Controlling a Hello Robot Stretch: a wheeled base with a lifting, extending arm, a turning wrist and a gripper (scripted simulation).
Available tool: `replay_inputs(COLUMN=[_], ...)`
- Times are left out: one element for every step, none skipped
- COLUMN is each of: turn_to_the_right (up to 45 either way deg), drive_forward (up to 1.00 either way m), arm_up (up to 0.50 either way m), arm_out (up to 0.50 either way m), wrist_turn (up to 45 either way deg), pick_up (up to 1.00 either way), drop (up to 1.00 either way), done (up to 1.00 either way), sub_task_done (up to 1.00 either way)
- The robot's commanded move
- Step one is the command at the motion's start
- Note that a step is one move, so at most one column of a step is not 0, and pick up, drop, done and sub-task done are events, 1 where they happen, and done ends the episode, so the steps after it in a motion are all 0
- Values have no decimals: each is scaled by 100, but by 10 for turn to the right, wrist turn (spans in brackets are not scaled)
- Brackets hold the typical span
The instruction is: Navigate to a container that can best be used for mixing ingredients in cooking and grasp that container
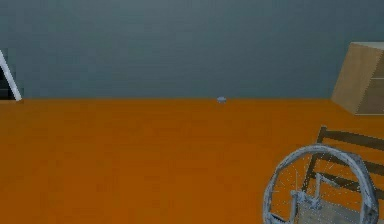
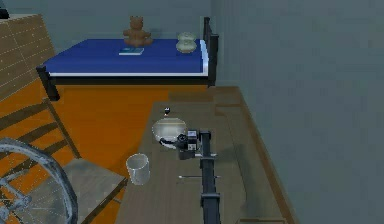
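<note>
I see the bowl (image 2: 166, 129) on the table (image 2: 245, 125): round, pale grey and glassy, upright with its mouth up. It sits near the tabletop's left edge, somewhat toward the far end.

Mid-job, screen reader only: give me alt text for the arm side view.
The dark arm stretches out over a wooden table, its jaws at a pale round bowl; whether they hold it cannot be told. A white cup stands near the table's left edge, and a blue-covered bed lies beyond across orange floor.
</note>
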Motion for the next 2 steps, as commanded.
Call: replay_inputs(turn_to_the_right=[0,0], drive_forward=[0,0], arm_up=[0,10], arm_out=[0,0], wrist_turn=[0,0], pick_up=[100,0], drop=[0,0], done=[0,0], sub_task_done=[0,0])
